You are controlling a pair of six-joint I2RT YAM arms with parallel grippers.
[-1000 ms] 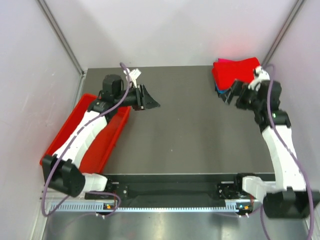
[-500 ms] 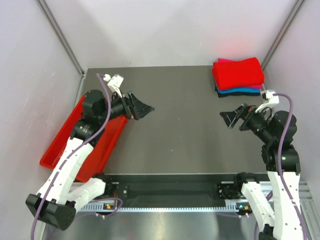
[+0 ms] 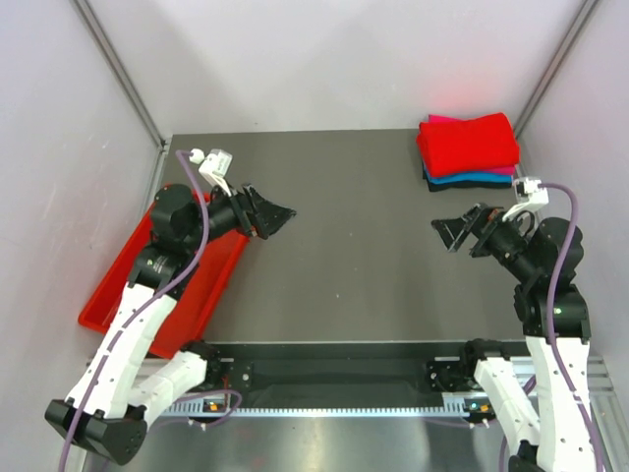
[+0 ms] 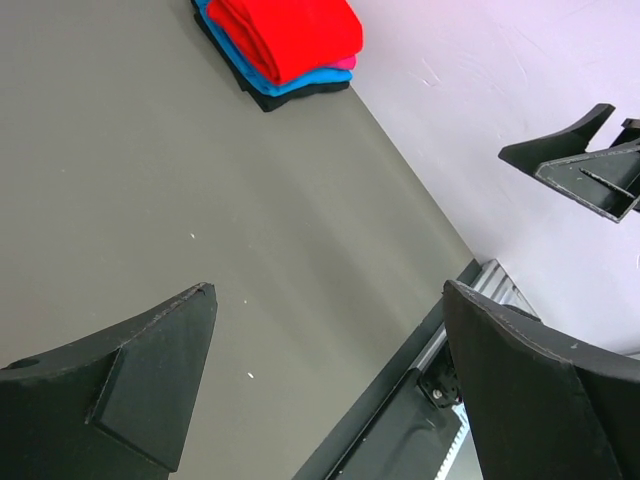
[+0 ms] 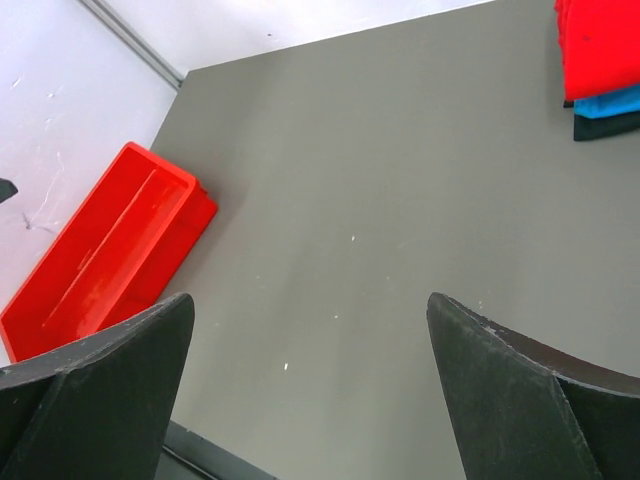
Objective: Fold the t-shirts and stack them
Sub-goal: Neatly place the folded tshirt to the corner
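- The left gripper [image 3: 278, 216] has its jaws spread wide with nothing between them; it hangs above the dark table [image 3: 344, 275].
- The right gripper [image 3: 447, 234] is likewise spread apart and empty, facing the left one across the middle of the table, well apart from it.
- The folded t-shirts form one stack [image 3: 469, 149] in the far corner, beyond the right gripper and off to its right side, not touching it.
- Seen from the left gripper [image 4: 328, 290], the stack lies far ahead, across the table.
- The stack has the red t-shirt [image 4: 290, 30] on top, a magenta-pink edge [image 4: 345, 63] under it, then the teal-blue t-shirt [image 4: 290, 85], with the black t-shirt [image 4: 268, 100] lowest.
- A red plastic tray [image 3: 108, 295] sits behind the left gripper, partly under that arm; from the right gripper [image 5: 308, 298] it is ahead and to the left.
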